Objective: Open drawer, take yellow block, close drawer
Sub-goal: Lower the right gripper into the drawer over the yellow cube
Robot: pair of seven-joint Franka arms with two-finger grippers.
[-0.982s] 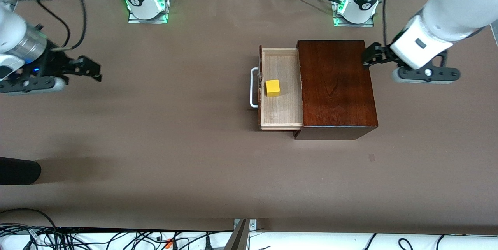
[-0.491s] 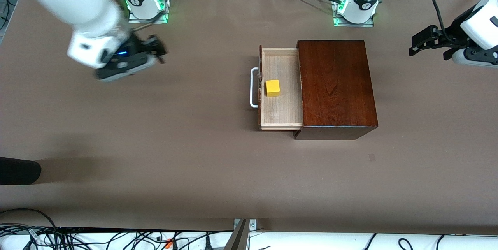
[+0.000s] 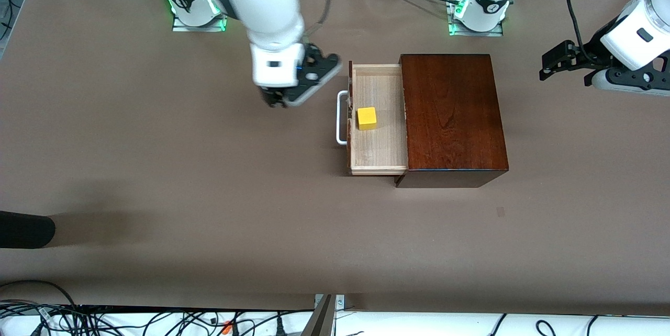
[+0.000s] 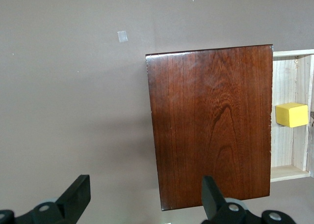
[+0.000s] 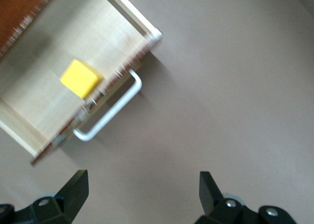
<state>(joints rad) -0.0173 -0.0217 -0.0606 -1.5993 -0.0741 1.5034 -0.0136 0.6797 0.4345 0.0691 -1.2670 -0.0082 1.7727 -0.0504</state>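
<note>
Yellow block (image 3: 367, 118) in open drawer (image 3: 379, 158); right gripper (image 3: 277, 100) & left gripper (image 3: 547, 66) both spread, empty, over table.

Brown table (image 3: 157, 179), cables (image 3: 104, 320) along edge

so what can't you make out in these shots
- Drawer: its inner part is hidden under the box top in every view.
- Right gripper, over the table beside the handle: front view, fingertips hidden under its own hand.
- Left gripper: wrist view cuts off its fingers' bases at the edge.
- Yellow block: blurred in the right wrist view.
</note>
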